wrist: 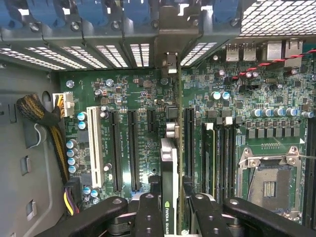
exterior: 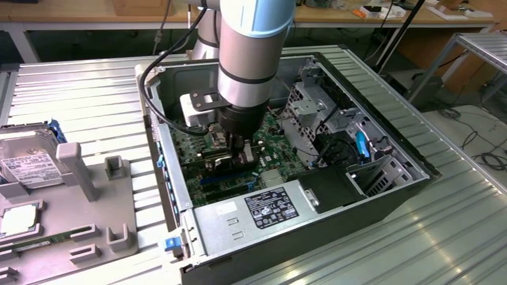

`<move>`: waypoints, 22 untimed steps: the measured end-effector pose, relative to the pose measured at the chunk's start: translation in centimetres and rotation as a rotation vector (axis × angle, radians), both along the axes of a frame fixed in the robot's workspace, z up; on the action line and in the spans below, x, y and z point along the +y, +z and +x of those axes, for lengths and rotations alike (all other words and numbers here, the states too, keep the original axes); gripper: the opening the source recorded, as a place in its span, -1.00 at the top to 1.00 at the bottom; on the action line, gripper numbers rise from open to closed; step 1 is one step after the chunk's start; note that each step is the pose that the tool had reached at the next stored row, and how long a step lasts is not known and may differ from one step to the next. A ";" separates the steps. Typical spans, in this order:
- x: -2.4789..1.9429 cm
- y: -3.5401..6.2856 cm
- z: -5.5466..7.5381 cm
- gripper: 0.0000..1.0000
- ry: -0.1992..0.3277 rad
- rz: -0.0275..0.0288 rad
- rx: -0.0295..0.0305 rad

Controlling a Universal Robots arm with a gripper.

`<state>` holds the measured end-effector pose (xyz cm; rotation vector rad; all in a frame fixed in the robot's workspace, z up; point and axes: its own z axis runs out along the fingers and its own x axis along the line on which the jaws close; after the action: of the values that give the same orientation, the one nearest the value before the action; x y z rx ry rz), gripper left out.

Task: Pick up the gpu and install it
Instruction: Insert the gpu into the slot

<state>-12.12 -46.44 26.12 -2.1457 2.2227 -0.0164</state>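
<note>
wrist view: pincer [wrist: 170, 210] clamped on the gpu [wrist: 169, 173], card held edge-on above the green motherboard [wrist: 138, 123] inside the open computer case [exterior: 380, 196].

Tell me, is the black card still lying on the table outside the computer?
No, the black card is held edge-on by the end effector above the green board inside the computer.

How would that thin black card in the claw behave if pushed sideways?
The gpu looks like a stiff flat board, so it probably would not flop. Held on edge by the gripper above the motherboard, it seems prone to tilting, and its exposed parts look fragile.
</note>
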 end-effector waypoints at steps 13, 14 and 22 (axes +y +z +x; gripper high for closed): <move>-0.02 -0.30 0.0 0.47 0.000 -0.0066 0.0014; -0.02 -0.38 0.0 0.47 0.000 -0.0083 0.0014; -0.02 -0.54 0.0 0.47 0.000 -0.0086 0.0007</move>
<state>-12.10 -46.46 25.58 -2.1504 2.2271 -0.0252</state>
